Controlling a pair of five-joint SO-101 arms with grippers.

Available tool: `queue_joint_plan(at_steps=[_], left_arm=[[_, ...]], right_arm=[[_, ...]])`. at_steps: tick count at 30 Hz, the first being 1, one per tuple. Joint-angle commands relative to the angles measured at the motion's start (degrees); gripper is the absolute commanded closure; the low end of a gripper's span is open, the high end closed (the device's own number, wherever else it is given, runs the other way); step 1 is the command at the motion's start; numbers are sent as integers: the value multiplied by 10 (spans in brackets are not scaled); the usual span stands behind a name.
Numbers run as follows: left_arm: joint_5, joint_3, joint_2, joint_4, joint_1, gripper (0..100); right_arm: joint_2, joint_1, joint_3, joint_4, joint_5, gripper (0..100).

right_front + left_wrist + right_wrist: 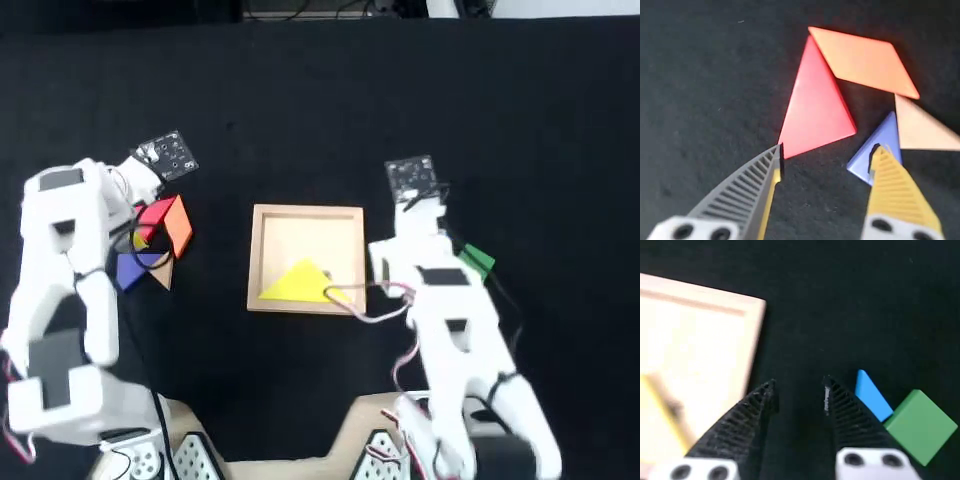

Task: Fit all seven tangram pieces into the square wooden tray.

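1. The left gripper (pixel 826 152) hangs spread and empty over the cluster of pieces on the tray's left-arm side. Its tips straddle a corner of the red triangle (pixel 815 107), and one fingertip stands in front of the dark blue triangle (pixel 885 142).
2. The orange parallelogram (pixel 862 60) lies edge to edge with the red triangle. The tan triangle (pixel 922 130) lies just beside the dark blue one.
3. The right gripper (pixel 799 385), also spread and empty, hovers over bare table just off the tray's (pixel 752 340) right-arm side. Farther from the tray the light blue triangle (pixel 871 396) touches the green square (pixel 920 426).
4. The pieces look like thin, stiff, light painted wood, probably smooth. They should not bend, but they could skid or tip if pinched near a point. The likely safest hold is across two opposite edges at mid-body, with the piece kept flat.
5. The yellow triangle (pixel 297 284) lies inside the tray, against the rim nearest the arms' bases. The rest of the tray floor is bare.
6. The table (pixel 300 120) is matte black and probably gives some grip. Cables (pixel 300 10) lie beyond its edge on the tray's far side.
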Motion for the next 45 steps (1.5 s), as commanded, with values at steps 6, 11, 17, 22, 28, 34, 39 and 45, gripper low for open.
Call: queue_joint_plan(at_steps=[6, 11, 17, 22, 28, 34, 39, 45], left_arm=[[-66, -292, 215, 138, -2, 716], [-77, -387, 292, 220, -1, 719], [-93, -444, 322, 280, 0, 719], [-140, -456, 322, 331, 8, 719], [-174, -451, 329, 356, 20, 755], [-171, -436, 354, 309, 23, 739], [-157, -448, 389, 273, 20, 739], [-142, -510, 406, 309, 21, 739]], right_arm=[[111, 9, -116, 25, -6, 851], [123, 9, -121, 25, -6, 851], [123, 9, -121, 25, -5, 851], [123, 9, -121, 25, -4, 851], [123, 9, -121, 25, -4, 851], [123, 8, -121, 25, -3, 851], [124, 8, -121, 25, -3, 851], [124, 8, -121, 25, -3, 851]])
